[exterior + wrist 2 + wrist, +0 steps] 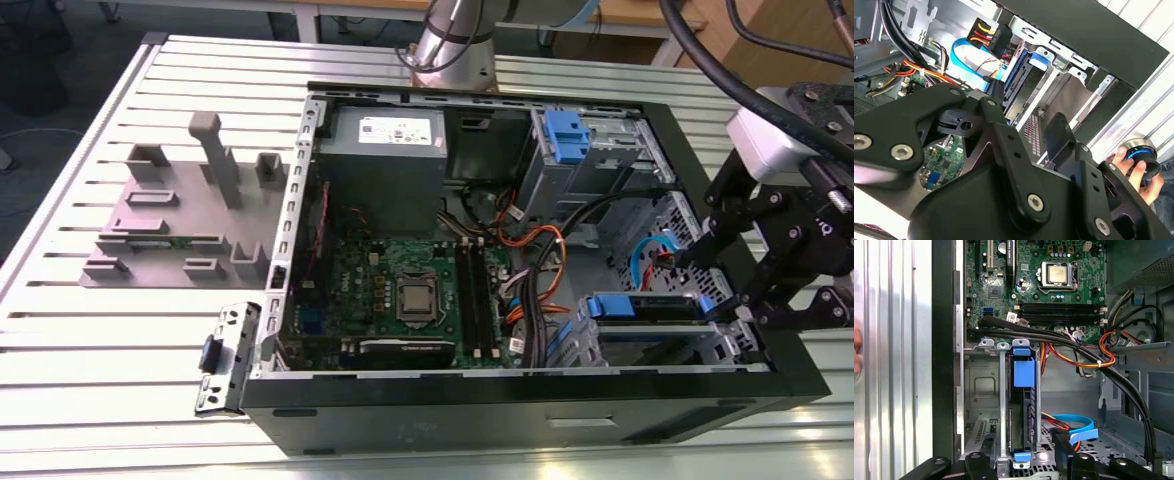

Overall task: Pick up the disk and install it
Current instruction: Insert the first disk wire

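The disk stands on edge in the drive cage at the case's front corner, on the exterior view's right, with its blue bracket showing. The first wrist view shows the disk slotted between the cage's metal rails, a blue tab on its edge. In the second wrist view the disk sits in the cage beside a blue ribbon cable. My gripper hangs open just beside and above the cage. Its black fingers stand clear of the disk without gripping it.
The open computer case lies on a slatted metal table. Inside are a grey power-supply box, a motherboard, cable bundles and an upper cage with a blue latch. A grey fixture lies on the exterior view's left. A person's hand holds a round device.
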`<state>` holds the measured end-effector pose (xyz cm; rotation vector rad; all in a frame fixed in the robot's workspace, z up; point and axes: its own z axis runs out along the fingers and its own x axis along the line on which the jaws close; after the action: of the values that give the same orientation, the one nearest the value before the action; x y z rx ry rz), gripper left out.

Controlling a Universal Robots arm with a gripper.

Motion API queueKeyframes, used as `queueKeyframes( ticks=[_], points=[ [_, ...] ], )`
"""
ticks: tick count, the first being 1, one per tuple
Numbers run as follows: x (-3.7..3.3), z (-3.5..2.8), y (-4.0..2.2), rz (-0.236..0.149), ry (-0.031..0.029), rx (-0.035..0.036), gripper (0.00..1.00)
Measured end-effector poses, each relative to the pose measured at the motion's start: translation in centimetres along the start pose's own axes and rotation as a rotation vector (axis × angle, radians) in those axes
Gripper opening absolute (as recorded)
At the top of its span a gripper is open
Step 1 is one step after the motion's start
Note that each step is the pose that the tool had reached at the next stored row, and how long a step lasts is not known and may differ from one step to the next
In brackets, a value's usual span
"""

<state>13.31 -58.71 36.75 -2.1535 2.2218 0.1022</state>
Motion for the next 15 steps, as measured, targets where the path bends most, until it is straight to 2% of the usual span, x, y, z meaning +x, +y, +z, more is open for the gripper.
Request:
queueKeyframes(
  ticks=[15],
  points=[
    [-0.02,0.1,-0.26,0.0,0.0001,0.0,0.59]
  ],
)
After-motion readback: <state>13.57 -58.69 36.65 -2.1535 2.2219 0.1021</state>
